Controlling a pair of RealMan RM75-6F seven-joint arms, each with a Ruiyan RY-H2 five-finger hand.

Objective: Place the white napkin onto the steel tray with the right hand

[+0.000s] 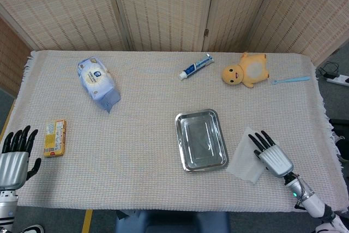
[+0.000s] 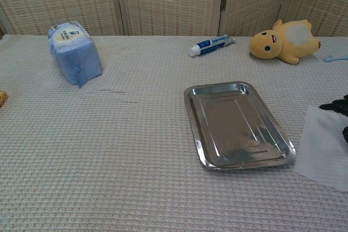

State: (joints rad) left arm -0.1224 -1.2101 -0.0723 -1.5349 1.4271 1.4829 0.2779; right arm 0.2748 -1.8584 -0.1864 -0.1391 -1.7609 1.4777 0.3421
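Woven cloth covers the table; the napkin (image 1: 246, 160) lies flat just right of the tray (image 1: 200, 139) — not yet on it. Right hand (image 1: 271, 154) rests on it, fingers spread, gripping nothing. Thin paper may slide or crumple instead of lifting.

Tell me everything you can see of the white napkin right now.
The white napkin is a thin, plain sheet, paper or cloth by its look, lying flat on the woven tablecloth just right of the steel tray, turned at an angle to it. It does not lie on the tray. The right hand rests over its right part, dark fingers spread on the sheet. No clear lift shows.
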